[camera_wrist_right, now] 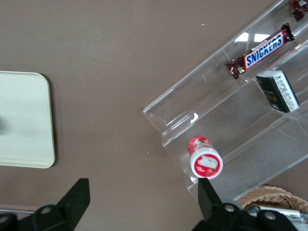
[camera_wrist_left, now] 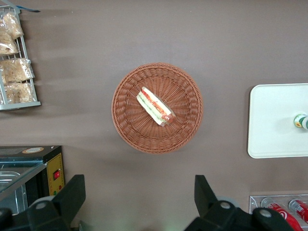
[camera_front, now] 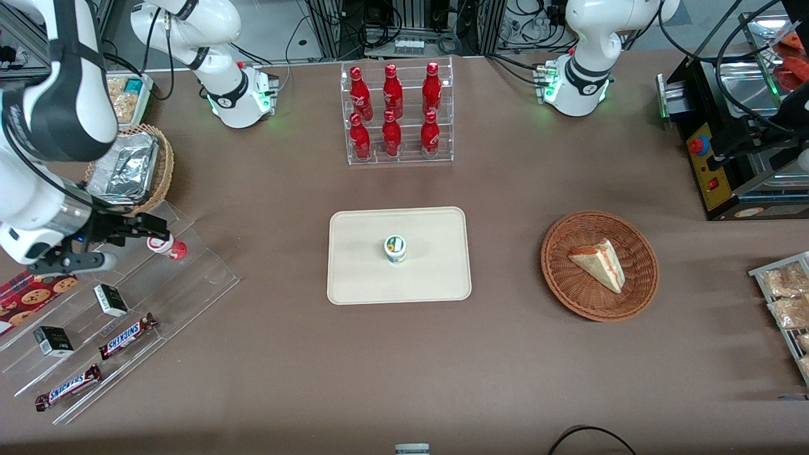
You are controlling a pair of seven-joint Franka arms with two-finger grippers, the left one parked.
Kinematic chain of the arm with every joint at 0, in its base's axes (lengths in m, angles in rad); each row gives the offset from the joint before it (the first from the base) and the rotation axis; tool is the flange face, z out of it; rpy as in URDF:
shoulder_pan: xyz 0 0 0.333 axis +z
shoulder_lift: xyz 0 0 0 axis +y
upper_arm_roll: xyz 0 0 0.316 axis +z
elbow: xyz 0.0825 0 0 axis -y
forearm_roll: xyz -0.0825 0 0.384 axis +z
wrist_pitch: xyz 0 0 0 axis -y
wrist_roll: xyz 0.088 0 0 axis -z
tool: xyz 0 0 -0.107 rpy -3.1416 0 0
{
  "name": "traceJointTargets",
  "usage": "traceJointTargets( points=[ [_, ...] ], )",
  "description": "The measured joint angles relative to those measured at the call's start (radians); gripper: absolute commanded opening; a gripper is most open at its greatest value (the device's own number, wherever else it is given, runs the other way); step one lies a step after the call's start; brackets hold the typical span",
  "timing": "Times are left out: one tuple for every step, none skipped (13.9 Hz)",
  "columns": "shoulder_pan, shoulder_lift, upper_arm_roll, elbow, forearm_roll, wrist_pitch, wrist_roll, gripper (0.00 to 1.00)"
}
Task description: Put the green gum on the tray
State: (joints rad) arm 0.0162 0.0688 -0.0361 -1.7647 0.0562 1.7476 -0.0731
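The green gum (camera_front: 395,248), a small white canister with a green-and-white lid, stands upright near the middle of the cream tray (camera_front: 354,278). It also shows in the left wrist view (camera_wrist_left: 301,121) on the tray (camera_wrist_left: 269,120). My right gripper (camera_front: 123,243) hangs open and empty toward the working arm's end of the table, above the clear stepped rack (camera_front: 189,278), close to the red-lidded canister (camera_front: 165,246). In the right wrist view the open gripper (camera_wrist_right: 144,198) is over bare table, the red-lidded canister (camera_wrist_right: 205,161) by one fingertip (camera_wrist_right: 208,192), and a tray corner (camera_wrist_right: 29,120) shows.
The stepped rack holds Snickers bars (camera_front: 126,335) and small dark boxes (camera_front: 110,299). A wicker basket with foil (camera_front: 136,167) stands by the working arm. A bottle rack (camera_front: 398,114) stands farther from the camera than the tray. A basket with a sandwich (camera_front: 599,264) lies toward the parked arm's end.
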Motion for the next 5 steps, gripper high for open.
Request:
traceJointTargets(
  points=[
    [-0.004,-0.015,0.000,-0.003,0.000,-0.019,0.000,1.00],
    [-0.007,-0.028,0.000,-0.005,-0.002,-0.041,0.000,1.00],
    [-0.007,-0.041,0.000,-0.006,-0.011,-0.063,0.000,1.00],
    [-0.007,-0.053,0.000,-0.006,-0.031,-0.085,0.000,1.00],
    [-0.008,-0.065,0.000,-0.006,-0.046,-0.100,0.000,1.00]
  ],
)
